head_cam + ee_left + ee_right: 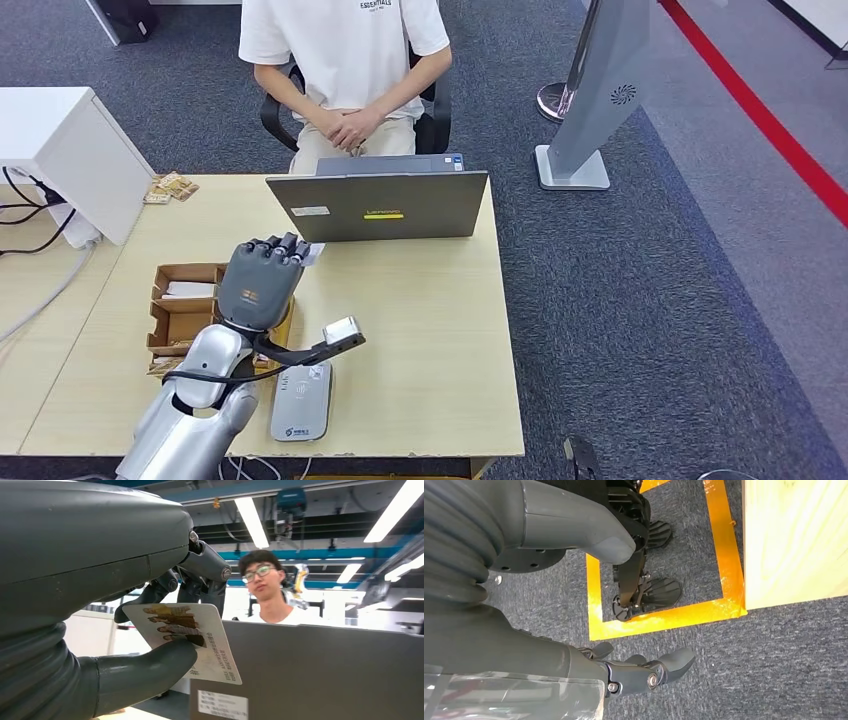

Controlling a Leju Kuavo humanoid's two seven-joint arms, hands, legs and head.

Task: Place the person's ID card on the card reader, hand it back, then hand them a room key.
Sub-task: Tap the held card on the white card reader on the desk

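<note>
Worktop (420, 330): pale wood, carrying everything below. Person (345, 60): white shirt, seated in a dark chair at the worktop's 12 o'clock edge, hands clasped in the lap. Laptop (378, 207): grey, lid up with its back toward the robot, standing at the worktop's 12 o'clock side directly in front of the person. Left hand (262, 278): raised over the worktop's middle-left, back of the hand uppermost in the head view, fingers pointing toward the laptop; it pinches the card (187, 640) between the thick thumb and the darker fingers, as the left wrist view shows. The card is white with printed pictures and text, held in the air just short of the laptop lid, with the person beyond it. Cardboard tray (185, 305): brown, divided into compartments, at 9 o'clock of the worktop, beside the left hand. Card reader (301, 402): grey and flat, lying at the 6 o'clock edge, just under the left forearm. Right hand (644, 672): hanging beside the worktop over grey carpet and orange floor tape, fingers loosely apart, holding nothing.
</note>
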